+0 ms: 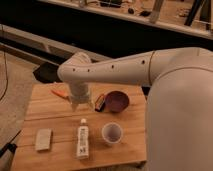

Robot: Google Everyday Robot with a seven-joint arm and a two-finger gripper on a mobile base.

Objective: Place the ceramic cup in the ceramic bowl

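The ceramic cup (pixel 112 133) is small, round and pale white-lavender; it stands upright on the wooden table (pixel 55 120) near the front right. The ceramic bowl (pixel 117 101) is dark maroon-purple and sits behind the cup, toward the table's back right. My gripper (pixel 80 104) hangs from the white arm over the table's middle, left of the bowl and behind and left of the cup. It holds nothing that I can see.
A white bottle with a label (pixel 82 141) lies on the table in front of the gripper. A pale block (pixel 43 139) lies front left. An orange object (pixel 61 94) lies back left. A small dark red-edged object (pixel 100 102) sits just left of the bowl.
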